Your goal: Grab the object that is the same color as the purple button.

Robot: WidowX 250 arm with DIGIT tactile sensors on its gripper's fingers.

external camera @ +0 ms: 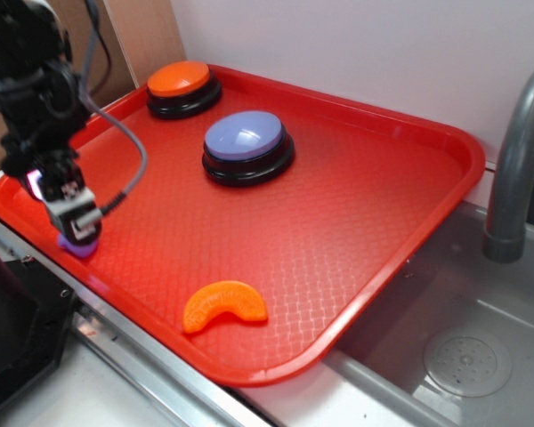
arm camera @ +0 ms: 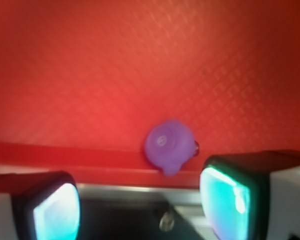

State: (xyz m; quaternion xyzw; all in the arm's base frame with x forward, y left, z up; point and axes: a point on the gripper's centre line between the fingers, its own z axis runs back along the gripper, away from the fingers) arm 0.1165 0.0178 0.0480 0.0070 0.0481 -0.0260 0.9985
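One red tray [external camera: 356, 205] takes up most of the exterior view, sitting beside a grey sink [external camera: 463, 356] with a faucet [external camera: 516, 160] on the right. Two large buttons sit at the tray's far side: the purple button [external camera: 246, 142] nearer the middle, the orange button [external camera: 182, 84] behind it toward the far-left corner, close together but apart. An orange crescent slice [external camera: 224, 304] lies near the tray's front edge, well apart from the buttons. The gripper [external camera: 78, 233] is down at the tray's left rim, right over the small purple object [external camera: 78, 248]. In the wrist view, the object [arm camera: 169, 144] rests against the inside of the rim, and the fingers [arm camera: 230, 195] stand wide, either side and short of it, nothing held.
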